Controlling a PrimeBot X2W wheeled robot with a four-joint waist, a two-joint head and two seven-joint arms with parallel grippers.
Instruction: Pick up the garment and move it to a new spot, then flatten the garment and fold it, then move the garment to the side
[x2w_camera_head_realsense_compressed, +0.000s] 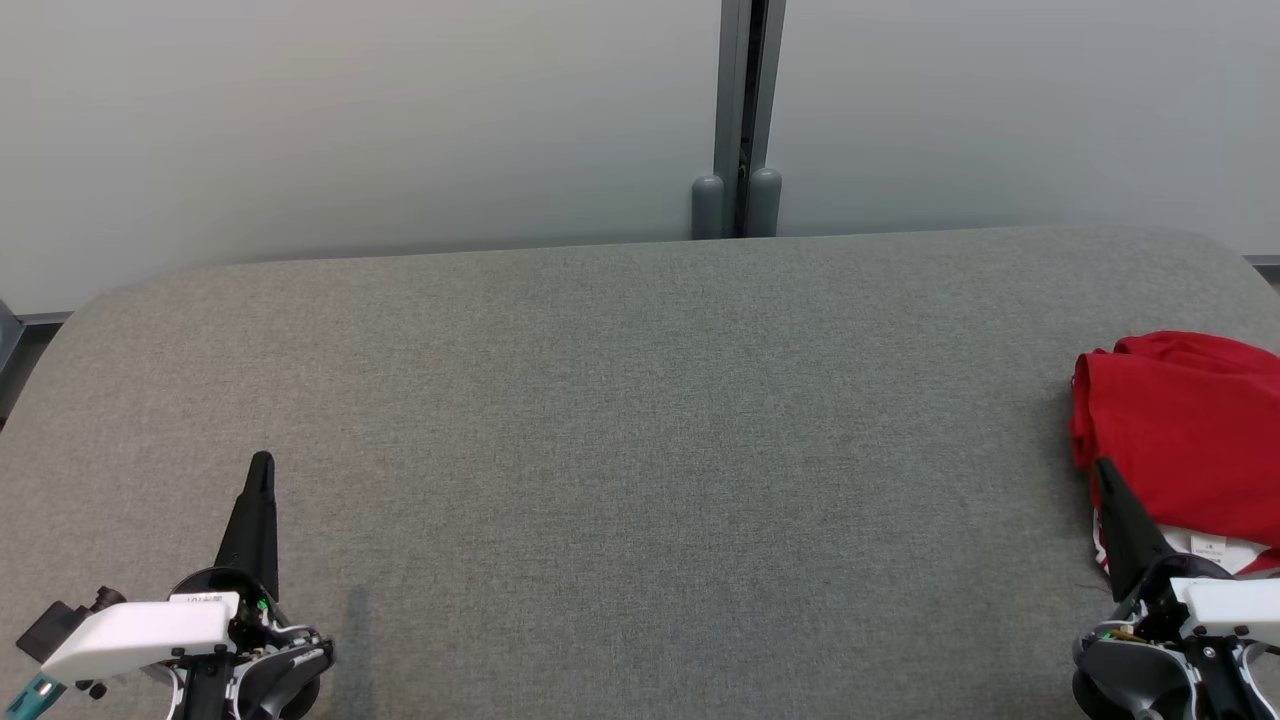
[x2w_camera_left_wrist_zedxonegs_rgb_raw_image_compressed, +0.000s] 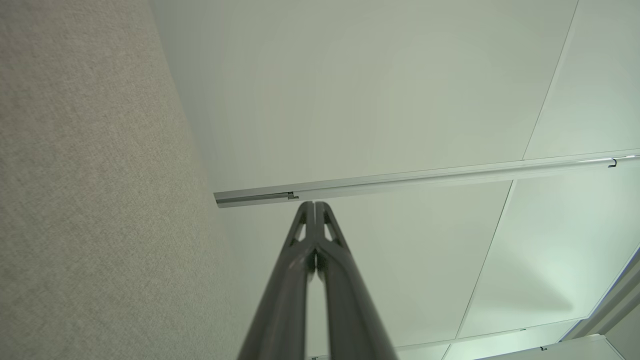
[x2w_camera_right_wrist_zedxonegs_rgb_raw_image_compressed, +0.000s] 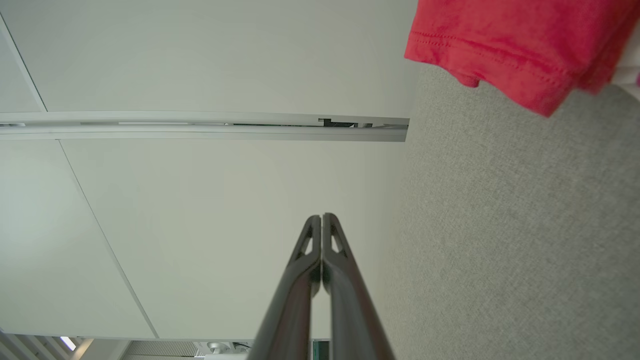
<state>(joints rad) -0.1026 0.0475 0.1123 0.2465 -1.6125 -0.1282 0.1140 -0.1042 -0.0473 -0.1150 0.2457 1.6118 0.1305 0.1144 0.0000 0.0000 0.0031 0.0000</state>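
- Garment, red, lies at the far right of the grey bench, partly cut off by the edge of the head view. It is gathered into a compact, layered bundle, not spread flat.
- A white patch with a label shows at the bundle's near edge; whether it belongs to the same piece I cannot tell.
- Right fingers are pressed together with no gap and hold nothing. Their tip sits just beside the bundle's near-left corner, and the pictures do not settle whether it touches the cloth.
- The right wrist view shows those fingers shut, with a stitched red hem up and to one side, apart from them.
- Left fingers are likewise closed and empty, well apart from the cloth at the bench's other end; the left wrist view shows them shut before a pale wall.
- This scene fits two stages: a crumpled heap waiting to be carried to the middle, or a folded bundle already set aside. The neatness of the folds is too hard to read to choose.
- Handling judgement: the cloth is soft and stacked, so a pinch at the hem would likely lift one layer and let the rest trail.
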